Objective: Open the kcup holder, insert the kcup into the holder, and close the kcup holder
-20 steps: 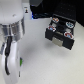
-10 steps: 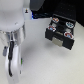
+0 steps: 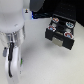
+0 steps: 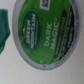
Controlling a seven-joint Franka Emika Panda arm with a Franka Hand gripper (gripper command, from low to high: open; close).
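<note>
One kcup holder (image 3: 60, 32), black and boxy, toward the far corner of the worktop (image 3: 42, 60) on the exterior view's right. In its open upper part, about four round pod tops in two rows, red and pale; count blurred, not sure. Pale handle-like strip along its near face.

One arm (image 3: 12, 42), white and bulky, over the worktop's edge on the exterior view's left, well apart from the holder. Gripper (image 3: 11, 62) pointing down at the near corner on that side; a speck of green beside it. Fingers spread or pressed together: cannot tell, tips blurred and cut off.

One kcup (image 4: 46, 31) filling the wrist view, seen lid-on: green foil inside a white rim, directly beneath the camera on the pale worktop. Readable on the lid: "GREEN MOUNTAIN" in a dark oval badge, "DARK MAGIC" in large white letters. Smaller print below, too blurred to read. One dark green shape (image 4: 4, 27) at the frame's edge, just beside the kcup; identity unclear.
</note>
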